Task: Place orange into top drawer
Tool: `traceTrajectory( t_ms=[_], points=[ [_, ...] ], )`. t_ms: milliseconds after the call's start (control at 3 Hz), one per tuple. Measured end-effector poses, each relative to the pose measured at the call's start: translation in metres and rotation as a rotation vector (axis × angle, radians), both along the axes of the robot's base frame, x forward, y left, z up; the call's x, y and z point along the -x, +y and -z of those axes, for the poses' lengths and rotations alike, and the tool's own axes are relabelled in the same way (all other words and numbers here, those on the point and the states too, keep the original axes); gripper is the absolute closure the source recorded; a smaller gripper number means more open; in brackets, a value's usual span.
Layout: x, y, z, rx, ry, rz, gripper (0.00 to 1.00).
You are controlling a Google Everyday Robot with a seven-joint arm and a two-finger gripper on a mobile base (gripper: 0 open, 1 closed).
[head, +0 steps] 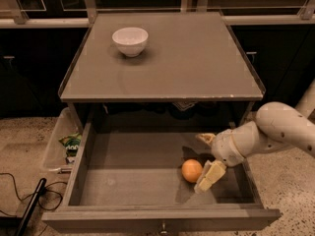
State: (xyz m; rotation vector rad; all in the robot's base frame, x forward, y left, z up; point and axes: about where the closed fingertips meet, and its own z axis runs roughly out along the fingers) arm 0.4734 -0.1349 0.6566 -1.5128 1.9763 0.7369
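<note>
The orange [191, 170] rests on the flat grey bottom of the open top drawer [133, 181], right of the middle. My gripper [206, 156] is inside the drawer at the right. It is open, with one finger [210, 175] just right of the orange and the other finger [205, 138] behind it. The orange lies free at the near fingertip. The drawer's front panel and knob [162, 226] show at the bottom edge.
A white bowl [130, 41] stands on the grey cabinet top [197, 63] at the back left. A clear plastic bin [56, 144] with a green packet [71, 144] sits left of the drawer. A black cable and handle [29, 205] lie on the speckled floor at the lower left.
</note>
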Motion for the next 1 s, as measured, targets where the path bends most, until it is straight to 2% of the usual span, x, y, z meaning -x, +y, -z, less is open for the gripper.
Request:
traceTrajectory(
  t_ms=[333,1000],
  points=[
    [-0.005,-0.025,-0.065,0.034,-0.106,-0.008,0.00],
    [-0.046,-0.079,-0.182,0.128,-0.313,0.037,0.00]
  ],
)
